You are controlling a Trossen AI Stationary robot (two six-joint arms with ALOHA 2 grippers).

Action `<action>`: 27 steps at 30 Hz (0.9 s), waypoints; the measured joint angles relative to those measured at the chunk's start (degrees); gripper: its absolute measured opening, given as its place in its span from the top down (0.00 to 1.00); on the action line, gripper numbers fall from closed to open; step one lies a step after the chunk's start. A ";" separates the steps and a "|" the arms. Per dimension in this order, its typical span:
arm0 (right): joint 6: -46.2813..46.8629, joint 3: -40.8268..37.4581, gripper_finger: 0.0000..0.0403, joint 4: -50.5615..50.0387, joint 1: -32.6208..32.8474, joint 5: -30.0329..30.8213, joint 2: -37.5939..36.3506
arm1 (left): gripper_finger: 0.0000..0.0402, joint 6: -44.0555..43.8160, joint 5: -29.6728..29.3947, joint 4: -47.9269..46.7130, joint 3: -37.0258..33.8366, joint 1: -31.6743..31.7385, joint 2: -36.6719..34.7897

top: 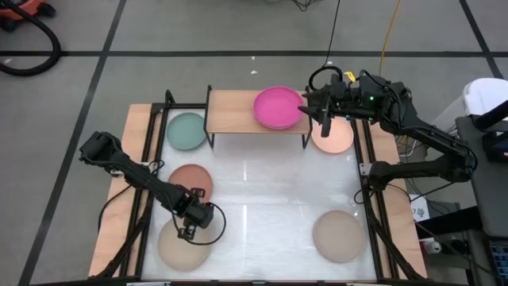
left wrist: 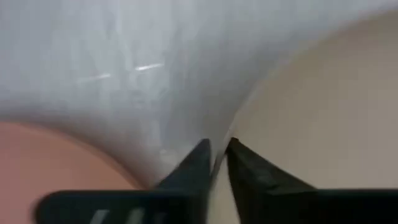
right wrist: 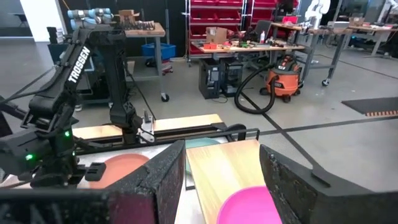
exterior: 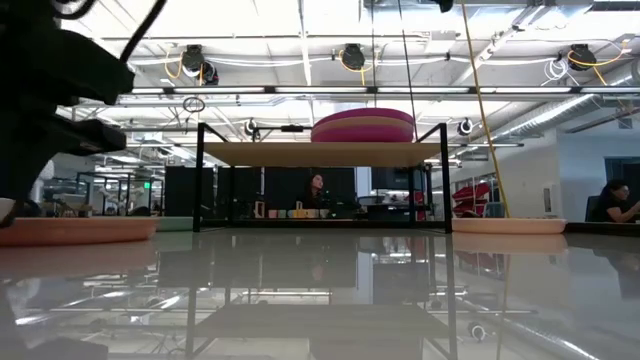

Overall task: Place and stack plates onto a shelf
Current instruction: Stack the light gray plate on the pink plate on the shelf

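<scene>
The shelf [top: 238, 111] stands at the table's far edge on black legs, its wooden top bearing a magenta plate [top: 278, 107] that lies on another plate [exterior: 363, 132]. My right gripper [top: 324, 121] hovers open just off the shelf's right end, above a peach plate [top: 333, 137]; its wrist view shows the magenta plate [right wrist: 249, 208] below the fingers. My left gripper [top: 189, 230] is low at the near left, at the far rim of a beige plate [top: 182, 245], its fingers almost together. A brown plate [top: 190, 179], a teal plate [top: 186, 131] and a second beige plate [top: 340, 236] lie flat on the table. My left gripper has the beige plate's far rim [left wrist: 239, 118] running into the narrow gap between its fingers, one finger [left wrist: 199, 155] on the table side and one [left wrist: 242, 158] over the plate. It comes from above, pointing down. The plate is tilted, its far rim raised off the table.
The white table [top: 262, 191] has black frame rails along both sides [top: 369, 183]. The shelf's left half [top: 230, 111] is bare wood. The room beyond holds benches, a vacuum [right wrist: 283, 78] and seated people [exterior: 612, 200].
</scene>
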 joint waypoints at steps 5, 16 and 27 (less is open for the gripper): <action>0.02 0.00 0.53 0.98 0.04 0.00 0.00 | 0.98 1.15 3.32 -2.87 3.42 4.18 -1.02; 1.97 0.00 0.53 1.00 0.04 0.02 0.00 | 0.98 27.44 -16.71 -15.33 30.51 16.82 -8.38; 3.65 -0.04 0.53 7.55 0.04 -0.04 -2.64 | 0.98 28.45 10.33 17.23 41.71 56.54 -4.00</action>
